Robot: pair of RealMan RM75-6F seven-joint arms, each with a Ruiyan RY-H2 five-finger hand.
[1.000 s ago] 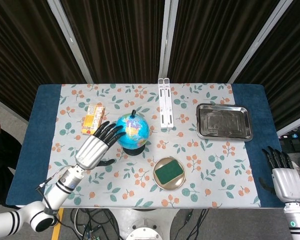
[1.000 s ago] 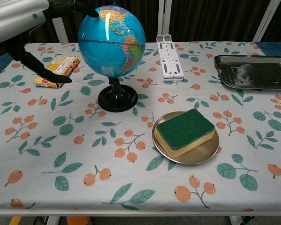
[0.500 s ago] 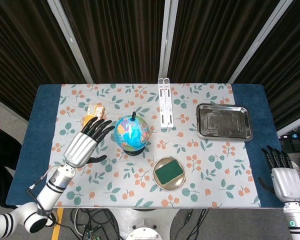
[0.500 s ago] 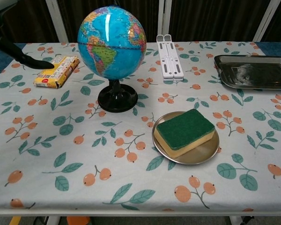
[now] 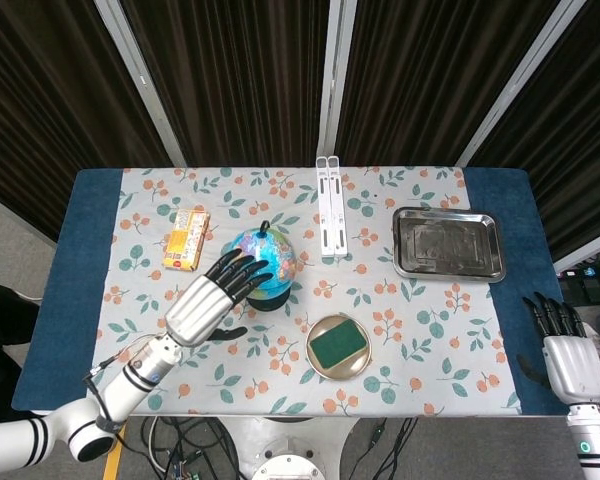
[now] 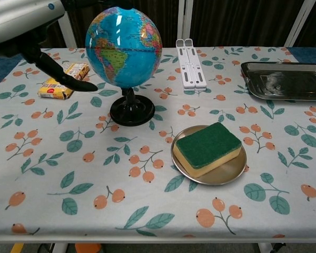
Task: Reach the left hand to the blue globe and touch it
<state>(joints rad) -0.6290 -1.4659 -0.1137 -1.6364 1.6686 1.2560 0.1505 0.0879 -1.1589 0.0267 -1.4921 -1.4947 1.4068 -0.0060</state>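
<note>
The blue globe (image 5: 272, 256) stands on its black base (image 6: 130, 112) left of the table's middle; its sphere (image 6: 124, 48) fills the upper left of the chest view. My left hand (image 5: 213, 303) reaches in from the front left with its fingers (image 5: 246, 270) spread. The fingertips lie over the top of the globe and appear to touch it. In the chest view the left hand (image 6: 26, 21) sits at the top left, thumb hanging beside the sphere. It holds nothing. My right hand (image 5: 567, 352) rests off the table's right front corner, fingers extended and empty.
A green sponge (image 6: 208, 146) lies in a round metal dish (image 6: 236, 171) in front and to the right of the globe. A steel tray (image 5: 448, 243) is at the right. A white folding stand (image 5: 328, 205) is at the back. An orange snack packet (image 5: 185, 238) lies left of the globe.
The left hand drew back to the left half a second ago and has now come forward again onto the globe. The globe turned on its axis.
</note>
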